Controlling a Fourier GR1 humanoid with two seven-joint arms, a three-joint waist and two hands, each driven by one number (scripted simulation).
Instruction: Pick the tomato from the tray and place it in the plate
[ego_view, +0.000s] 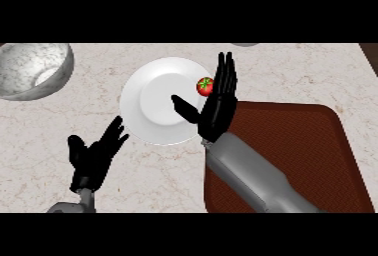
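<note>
The small, round tomato (205, 86) looked light, smooth and soft-skinned; best cupped around its sides. The right hand (218, 102) held straight fingers beside it over the plate (151, 112).

Tomatoes: one (204, 86), red, with a green top.
Plates: one (148, 107), white.
Trays: one (310, 155), brown.
Bowls: one (29, 70), speckled grey.
Hands: two, left hand (94, 157) and right hand (218, 107), both black.
Forearms: two, grey.
</note>
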